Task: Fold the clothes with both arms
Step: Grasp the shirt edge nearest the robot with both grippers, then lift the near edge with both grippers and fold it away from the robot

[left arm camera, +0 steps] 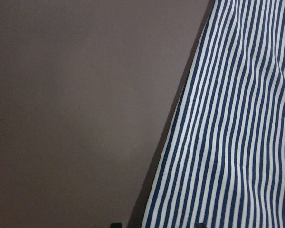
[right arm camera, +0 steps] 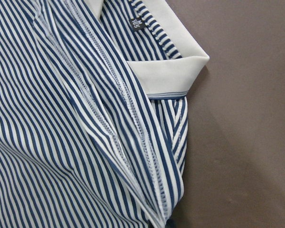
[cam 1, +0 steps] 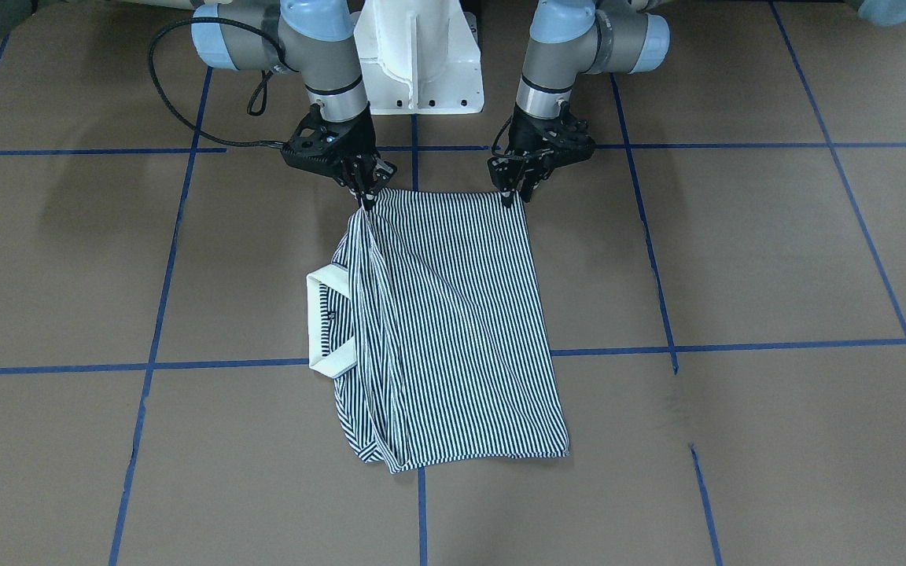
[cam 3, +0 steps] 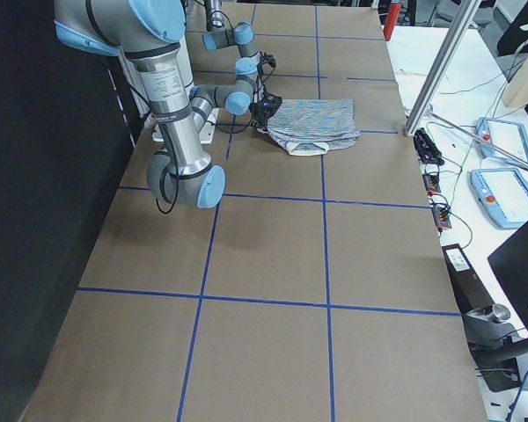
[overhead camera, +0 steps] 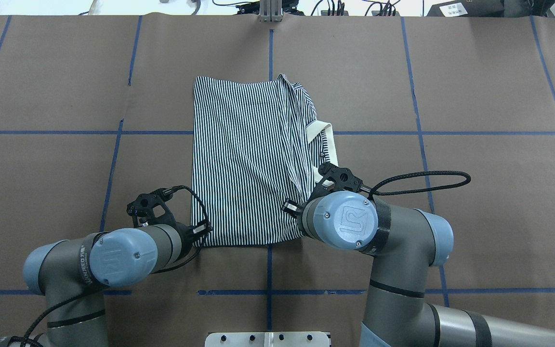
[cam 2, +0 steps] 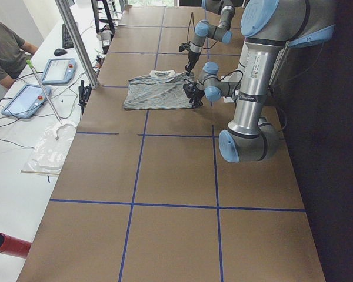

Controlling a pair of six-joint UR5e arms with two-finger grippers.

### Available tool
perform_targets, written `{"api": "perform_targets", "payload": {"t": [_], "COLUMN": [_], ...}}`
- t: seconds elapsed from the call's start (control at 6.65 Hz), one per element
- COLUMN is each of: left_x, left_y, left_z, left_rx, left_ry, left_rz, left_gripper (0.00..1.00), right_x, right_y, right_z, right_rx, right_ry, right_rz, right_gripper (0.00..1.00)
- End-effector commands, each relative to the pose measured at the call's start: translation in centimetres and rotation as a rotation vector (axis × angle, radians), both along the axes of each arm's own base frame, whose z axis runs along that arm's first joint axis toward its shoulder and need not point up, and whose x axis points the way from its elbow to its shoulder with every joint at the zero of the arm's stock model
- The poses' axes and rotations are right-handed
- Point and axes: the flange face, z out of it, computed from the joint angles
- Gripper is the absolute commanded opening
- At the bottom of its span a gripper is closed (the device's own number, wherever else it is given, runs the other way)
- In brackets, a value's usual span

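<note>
The striped polo shirt [cam 1: 453, 330] lies folded into a rectangle mid-table, its cream collar [cam 1: 319, 322] sticking out on my right side. My right gripper [cam 1: 365, 200] is shut on the near right corner, and the cloth bunches up to its tips; in the overhead view its fingers are hidden under the wrist. My left gripper [cam 1: 513, 196] sits at the near left corner [overhead camera: 195, 241]. The left wrist view shows its two tips apart, straddling the shirt's edge [left arm camera: 237, 123]. The right wrist view shows the collar [right arm camera: 166, 76] and a doubled hem.
The white pedestal base [cam 1: 418, 55] stands just behind both grippers. Blue tape lines [cam 1: 154, 314] cross the brown table. A side bench holds tablets [cam 2: 56, 70], a metal post [cam 2: 76, 41] stands at the table edge, and a person [cam 2: 3, 50] sits there.
</note>
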Motion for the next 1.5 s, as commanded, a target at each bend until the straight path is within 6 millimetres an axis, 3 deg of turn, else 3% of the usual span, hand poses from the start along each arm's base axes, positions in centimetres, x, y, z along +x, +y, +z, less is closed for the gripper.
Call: {"api": "perform_targets", "payload": {"t": [0.0, 0.15, 0.45, 0.6, 0.75, 0.9, 1.05, 1.2, 1.35], "left_x": [0.3, 0.2, -0.2, -2.2, -4.0, -5.3, -7.0, -8.7, -9.1], "left_y": [0.6, 0.6, 0.7, 1.6, 2.8, 3.2, 1.2, -3.0, -8.9], "left_z": [0.0, -0.1, -0.7, -3.1, -5.4, -7.3, -8.5, -9.5, -9.8], "left_rx": [-0.001, 0.001, 0.003, -0.008, -0.034, -0.027, -0.020, 0.035, 0.066], "left_ry": [-0.002, 0.001, 0.013, 0.024, 0.039, 0.079, 0.106, 0.105, 0.078], "left_rz": [0.010, 0.011, 0.016, 0.065, 0.118, 0.128, 0.129, 0.093, 0.020], "left_gripper": [0.23, 0.00, 0.00, 0.00, 0.00, 0.00, 0.00, 0.00, 0.00], "right_x": [0.0, 0.0, 0.4, 1.6, 3.5, 6.4, 7.4, 8.9, 9.1], "right_y": [0.0, 0.0, 0.1, 0.7, 2.9, 4.2, 4.6, 1.4, -4.1], "right_z": [0.1, 0.1, 0.4, -0.1, -0.9, -2.3, -3.7, -4.2, -5.0], "right_rx": [-0.001, -0.003, -0.005, -0.017, -0.048, -0.067, -0.109, -0.105, -0.104], "right_ry": [0.002, 0.001, 0.001, -0.019, -0.065, -0.123, -0.119, -0.107, -0.101], "right_rz": [0.000, -0.002, 0.001, 0.011, 0.023, 0.038, 0.065, 0.123, 0.193], "right_gripper": [0.00, 0.00, 0.00, 0.00, 0.00, 0.00, 0.00, 0.00, 0.00]}}
